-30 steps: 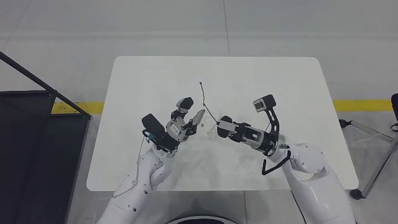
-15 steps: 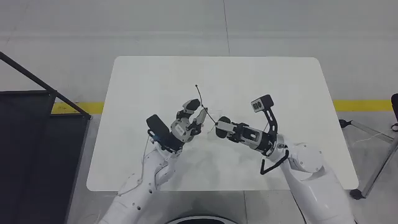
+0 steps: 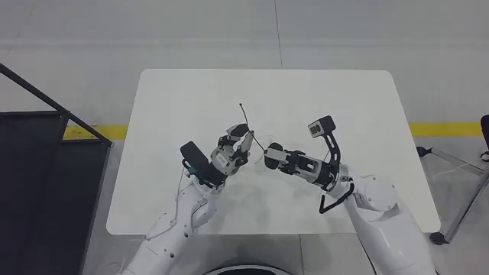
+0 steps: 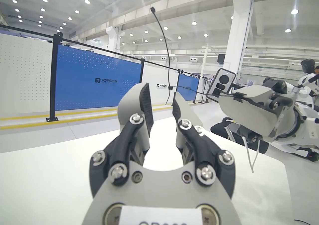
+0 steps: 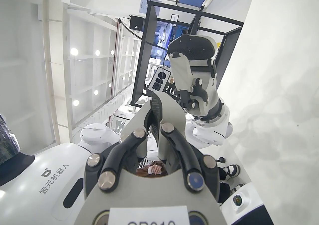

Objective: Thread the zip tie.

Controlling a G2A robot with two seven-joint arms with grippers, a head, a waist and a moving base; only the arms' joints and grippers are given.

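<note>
White surface [image 3: 344, 107]. Item: zip tie [image 4: 166, 43], upright above mid-surface, head uppermost, tail end threaded through head of second zip tie, which closed right claw [image 5: 155, 97] holds. Empty left claw [image 4: 159, 95] half-open, tips beside strap. Step, likely: second grasp. Next: close squarely on strap.

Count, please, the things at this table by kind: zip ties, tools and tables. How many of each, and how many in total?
zip ties: 2
tools: 2, the left tool and the right tool
table: 1
Total: 5
</note>
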